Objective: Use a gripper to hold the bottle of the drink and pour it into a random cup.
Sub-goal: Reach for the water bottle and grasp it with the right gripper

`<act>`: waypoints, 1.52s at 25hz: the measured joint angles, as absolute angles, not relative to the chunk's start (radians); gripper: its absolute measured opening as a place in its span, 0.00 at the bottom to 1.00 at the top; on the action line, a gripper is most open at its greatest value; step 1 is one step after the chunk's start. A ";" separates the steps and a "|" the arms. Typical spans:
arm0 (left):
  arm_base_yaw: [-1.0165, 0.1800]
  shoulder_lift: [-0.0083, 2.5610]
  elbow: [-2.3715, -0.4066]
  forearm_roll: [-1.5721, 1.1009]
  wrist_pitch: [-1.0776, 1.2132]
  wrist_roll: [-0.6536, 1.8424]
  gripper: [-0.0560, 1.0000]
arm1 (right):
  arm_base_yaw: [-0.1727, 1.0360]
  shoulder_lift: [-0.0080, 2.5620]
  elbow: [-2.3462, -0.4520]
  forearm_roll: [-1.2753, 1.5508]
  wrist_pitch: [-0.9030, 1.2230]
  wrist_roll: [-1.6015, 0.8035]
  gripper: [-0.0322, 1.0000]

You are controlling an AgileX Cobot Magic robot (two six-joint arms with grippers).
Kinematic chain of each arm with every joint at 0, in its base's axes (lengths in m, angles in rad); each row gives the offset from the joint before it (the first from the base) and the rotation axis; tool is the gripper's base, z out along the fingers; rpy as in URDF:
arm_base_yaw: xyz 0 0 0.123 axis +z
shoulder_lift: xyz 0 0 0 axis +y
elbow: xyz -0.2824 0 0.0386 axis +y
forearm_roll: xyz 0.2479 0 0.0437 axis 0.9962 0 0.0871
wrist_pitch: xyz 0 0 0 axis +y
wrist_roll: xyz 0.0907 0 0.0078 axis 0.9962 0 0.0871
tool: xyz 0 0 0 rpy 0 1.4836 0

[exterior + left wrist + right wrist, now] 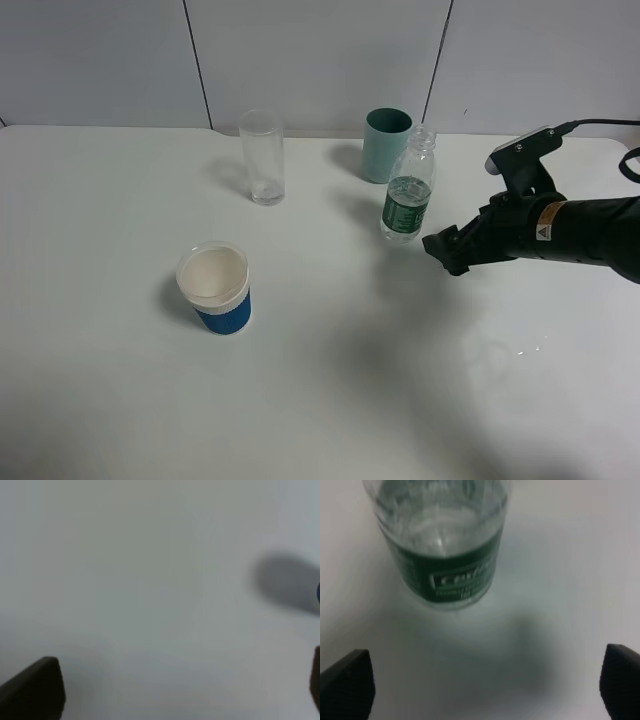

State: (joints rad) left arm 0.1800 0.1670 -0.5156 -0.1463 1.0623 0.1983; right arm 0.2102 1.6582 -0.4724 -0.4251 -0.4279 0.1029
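Observation:
The bottle of the drink (pixel 408 195) stands upright and capless on the white table, right of centre, with a dark green label and clear liquid inside. My right gripper (pixel 445 250) is just to its right and slightly nearer, open and apart from it. In the right wrist view the bottle (pixel 445 545) is ahead of the open gripper (pixel 482 685), outside the gap between the fingertips (pixel 347 685). The cup (pixel 214 288), blue-banded with a white rim, stands at the front left. My left gripper (pixel 175 690) is open over bare table, and a blue sliver of the cup (pixel 318 592) shows at the frame edge.
A tall clear glass (pixel 262 157) stands at the back centre. A teal-green cup (pixel 386 145) is just behind and to the left of the bottle. The right arm (pixel 590 232) reaches in from the right edge. The left arm is out of the exterior high view.

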 joint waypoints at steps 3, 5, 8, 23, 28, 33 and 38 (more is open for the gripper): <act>0.180 0.167 -0.516 -0.146 1.062 0.198 0.99 | 0.210 1.685 -0.474 -0.417 -0.467 0.103 0.89; 0.180 0.167 -0.516 -0.146 1.062 0.198 0.99 | 0.210 1.696 -0.475 -0.417 -0.498 0.103 0.89; 0.180 0.167 -0.516 -0.146 1.062 0.198 0.99 | 0.210 1.710 -0.475 -0.426 -0.521 0.092 0.89; 0.180 0.167 -0.516 -0.146 1.062 0.198 0.99 | 0.210 1.719 -0.475 -0.347 -0.698 -0.131 0.89; 0.180 0.167 -0.516 -0.146 1.062 0.198 0.99 | 0.210 1.719 -0.475 -0.346 -0.733 -0.141 0.89; 0.180 0.167 -0.516 -0.146 1.062 0.198 0.99 | 0.178 1.738 -0.475 -0.347 -0.760 -0.151 0.89; 0.180 0.167 -0.516 -0.146 1.062 0.198 0.99 | 0.174 1.804 -0.476 -0.348 -0.813 -0.151 0.89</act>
